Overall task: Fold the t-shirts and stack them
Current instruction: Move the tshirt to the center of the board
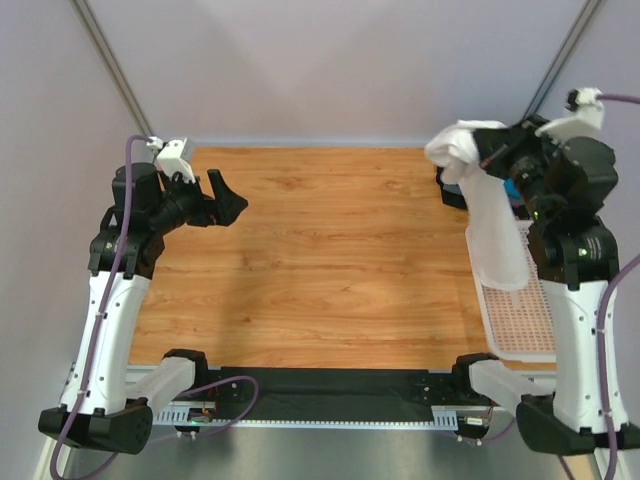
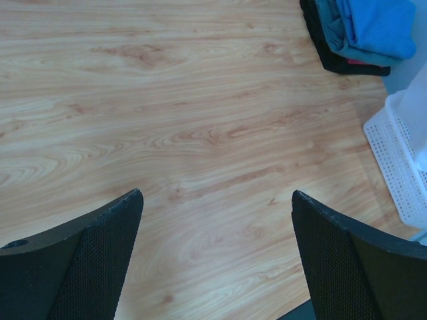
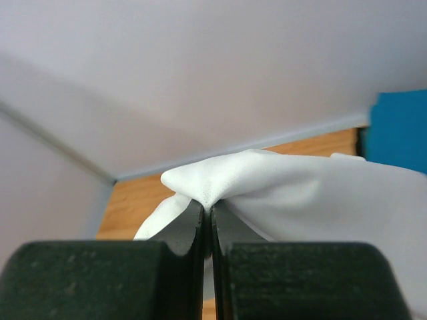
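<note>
now: i see open wood table (image 1: 330,250) between the arms; white basket (image 1: 520,325) along its right edge, folded tees (image 2: 360,33) far right. right gripper (image 3: 207,212) pinched tight on the white t-shirt (image 1: 497,225), which hangs over the basket. left gripper (image 2: 217,200) spread wide, holding nothing.

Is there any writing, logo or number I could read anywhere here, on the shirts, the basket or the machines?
No readable text in any view.
The white t-shirt pinched in the right gripper: plain cloth, no print showing.
The folded t-shirts: plain colours, no label visible.
The basket: only rows of holes.
The arms: no marking large or sharp enough to read.
</note>
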{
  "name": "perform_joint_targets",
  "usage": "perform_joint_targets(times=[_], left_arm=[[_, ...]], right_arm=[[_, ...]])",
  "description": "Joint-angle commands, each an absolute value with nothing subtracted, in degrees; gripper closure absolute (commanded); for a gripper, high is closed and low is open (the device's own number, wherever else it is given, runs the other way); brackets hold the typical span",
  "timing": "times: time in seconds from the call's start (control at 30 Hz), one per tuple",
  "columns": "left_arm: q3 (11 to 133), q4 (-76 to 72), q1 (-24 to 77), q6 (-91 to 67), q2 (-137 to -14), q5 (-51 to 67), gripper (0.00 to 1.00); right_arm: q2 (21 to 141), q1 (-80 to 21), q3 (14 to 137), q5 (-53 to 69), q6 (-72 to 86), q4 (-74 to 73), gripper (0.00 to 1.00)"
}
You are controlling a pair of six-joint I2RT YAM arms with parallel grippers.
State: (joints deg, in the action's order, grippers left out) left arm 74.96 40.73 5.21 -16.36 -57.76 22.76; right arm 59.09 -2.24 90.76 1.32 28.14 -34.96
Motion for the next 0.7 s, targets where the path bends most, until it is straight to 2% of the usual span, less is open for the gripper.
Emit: perform_joint_targets(times=[0.0, 0.13, 0.23, 0.4, 0.6, 0.67], left_arm=[[74.71, 37.97, 5.10, -16.79, -56.17, 24.96, 0.02], [73.13, 38.67, 5.10, -16.18, -52.83, 24.44, 0.02], [72.86, 41.65, 5.10, -14.33, -49.75, 21.89, 0.02], [74.09, 52.87, 5.10, -13.01, -44.57, 11.11, 0.01], [71.12, 61.51, 5.10, -18.18, -39.91, 1.96, 0.00], [69.01, 62.49, 5.10, -25.52, -39.38, 0.27, 0.01]], right_arm=[[65.81, -13.33, 99.13, 8.00, 23.38, -32.96, 1.00], [73.11, -31.67, 103.97, 6.16, 20.31, -30.24, 1.00], [79.70, -40.30, 104.94, 6.15, 20.13, -28.84, 0.99], [89.29, -46.84, 100.30, 4.22, 26.52, -28.39, 0.99], [97.81, -47.72, 88.61, 12.12, 35.67, -28.30, 1.00], [101.40, -48.25, 84.74, 12.91, 37.96, -29.79, 0.90]])
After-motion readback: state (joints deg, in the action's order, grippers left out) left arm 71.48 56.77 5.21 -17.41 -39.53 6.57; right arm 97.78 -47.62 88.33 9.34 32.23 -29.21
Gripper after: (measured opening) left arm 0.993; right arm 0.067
